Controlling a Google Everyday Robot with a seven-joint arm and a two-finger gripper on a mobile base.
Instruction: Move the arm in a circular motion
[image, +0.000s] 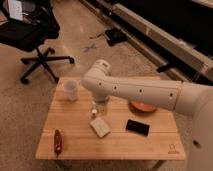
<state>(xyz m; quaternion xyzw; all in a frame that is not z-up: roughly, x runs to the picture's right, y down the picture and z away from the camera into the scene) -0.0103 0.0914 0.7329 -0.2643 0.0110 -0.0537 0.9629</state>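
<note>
Pincer (98, 104) below elbow, low over desk (150, 145) right of white cup (70, 90); grip state cannot be told. Arm (135, 92) stretched above desk, clear of cup for circling.

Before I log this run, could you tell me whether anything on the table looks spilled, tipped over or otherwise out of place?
Nothing stands out. The white cup stands upright on the wooden table, and the black phone, the red tool and the orange dish lie flat with no spill. The arm reaches over the table's middle; the gripper is hidden behind it.
</note>
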